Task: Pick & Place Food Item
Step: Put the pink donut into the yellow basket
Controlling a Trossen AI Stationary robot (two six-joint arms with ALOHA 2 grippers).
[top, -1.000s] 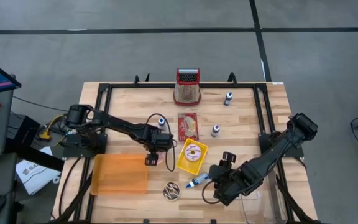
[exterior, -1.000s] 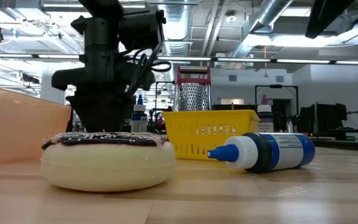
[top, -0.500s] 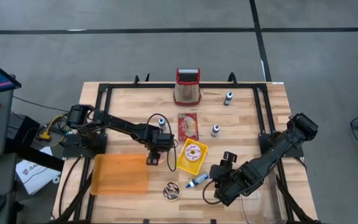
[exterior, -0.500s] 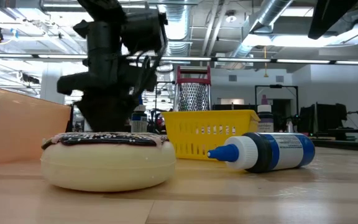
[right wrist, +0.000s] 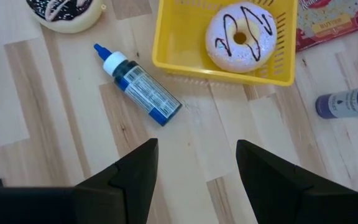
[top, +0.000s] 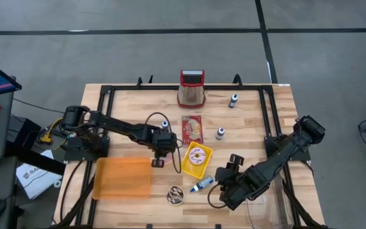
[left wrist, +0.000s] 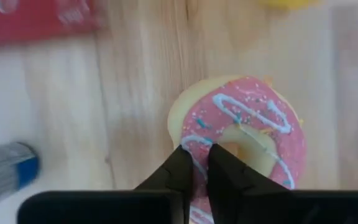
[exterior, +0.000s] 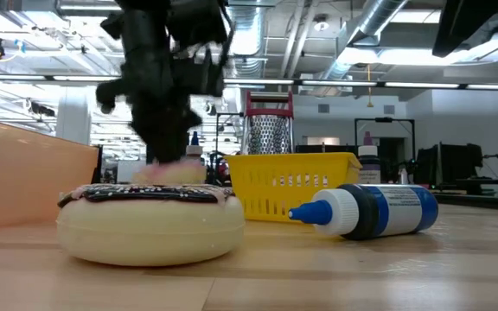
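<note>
Left wrist view: the left hand (left wrist: 196, 163) is clenched on a round pink-iced donut (left wrist: 244, 140) piped with pale-blue squiggles. No writing is readable. The right hand (right wrist: 194, 163) hangs released over the wood-grain tabletop (right wrist: 61, 118).

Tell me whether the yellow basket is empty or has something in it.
Occupied. The yellow basket holds one white-iced donut with dark drizzle, lying flat inside its walls; the high view shows the same donut in it.

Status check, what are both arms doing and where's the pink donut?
Left gripper shut on pink donut, just off the table. Right gripper open, waiting above blue bottle. Nothing in the way.
</note>
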